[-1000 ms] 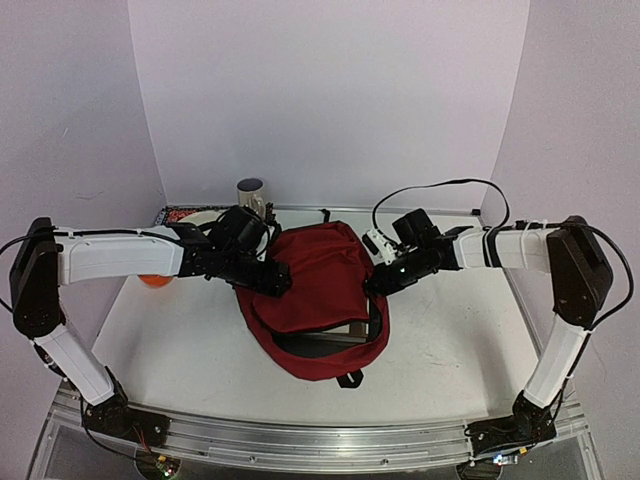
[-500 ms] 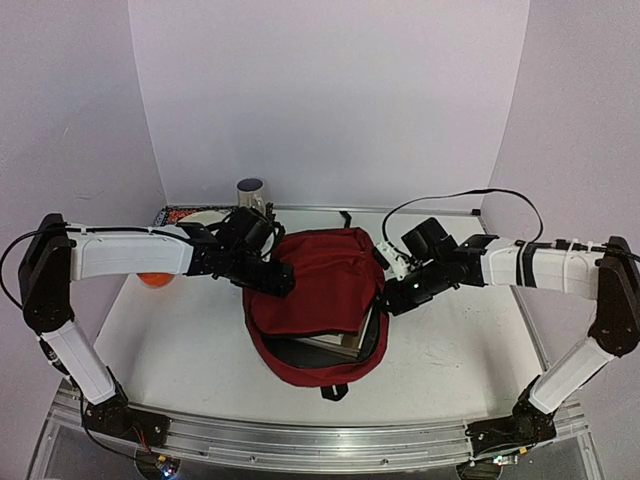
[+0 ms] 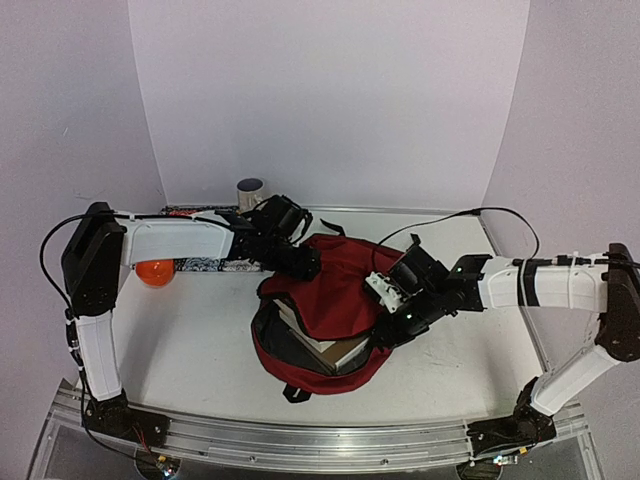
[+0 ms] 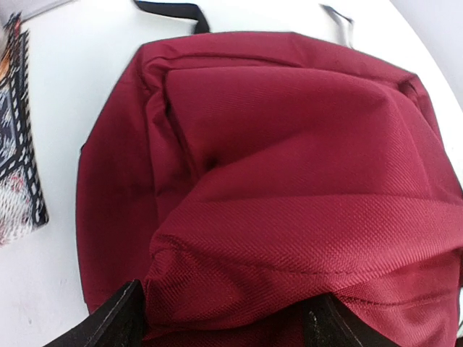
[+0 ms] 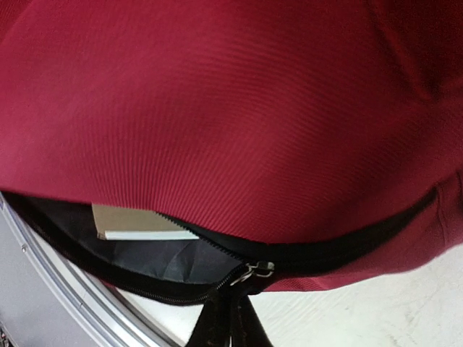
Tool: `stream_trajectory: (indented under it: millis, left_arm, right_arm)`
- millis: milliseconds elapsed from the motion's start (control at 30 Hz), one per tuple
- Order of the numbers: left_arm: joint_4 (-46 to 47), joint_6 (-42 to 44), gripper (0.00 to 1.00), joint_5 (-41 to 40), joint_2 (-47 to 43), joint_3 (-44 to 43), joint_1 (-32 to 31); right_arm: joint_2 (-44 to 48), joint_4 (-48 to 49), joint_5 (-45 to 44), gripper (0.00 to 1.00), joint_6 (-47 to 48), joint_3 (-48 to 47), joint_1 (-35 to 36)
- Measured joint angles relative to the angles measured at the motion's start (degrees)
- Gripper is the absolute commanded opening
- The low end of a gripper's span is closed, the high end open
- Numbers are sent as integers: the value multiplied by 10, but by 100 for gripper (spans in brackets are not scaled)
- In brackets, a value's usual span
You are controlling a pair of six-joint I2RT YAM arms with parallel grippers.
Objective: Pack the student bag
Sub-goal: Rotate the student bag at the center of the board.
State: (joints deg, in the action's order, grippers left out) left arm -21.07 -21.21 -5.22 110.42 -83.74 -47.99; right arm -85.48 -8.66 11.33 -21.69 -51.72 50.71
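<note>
From above, the student bag (image 3: 335, 285) is being held open on the bench (image 3: 180, 340), a book (image 3: 335, 352) showing inside its mouth. In the left wrist view, its red fabric is being pinched by the clenched left claw (image 4: 228, 322). In the right wrist view, its zip end is being gripped by the closed right claw (image 5: 230, 325).

The bag (image 4: 289, 144) is matt dark red cloth with a fine ribbed weave, soft and creased. Its zip (image 5: 340, 244) is black tape with a shiny metal puller (image 5: 255, 270); the lining (image 5: 166, 264) is smooth black with a faint sheen, and a book (image 5: 137, 224) shows pale matt paper. The bench (image 3: 180, 350) is scuffed matt white, edged at 6 o'clock by a brushed metal rail (image 3: 330, 440).
</note>
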Motion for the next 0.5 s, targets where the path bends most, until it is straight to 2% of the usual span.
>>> stream_trajectory:
  millis: [167, 267, 300, 500]
  left_arm:
    - [5, 10, 80, -16, 1, -1, -1]
    - [4, 12, 82, -38, -31, 30, -1]
    - [-1, 12, 82, -46, -47, 46, -1]
    - [-20, -31, 85, -68, -186, 138, 1]
  right_arm:
    - [22, -15, -8, 40, -19, 0, 16]
    - [59, -27, -23, 49, -23, -5, 16]
    - [71, -31, -28, 55, -23, -9, 16]
    - [119, -35, -69, 67, -16, -52, 16]
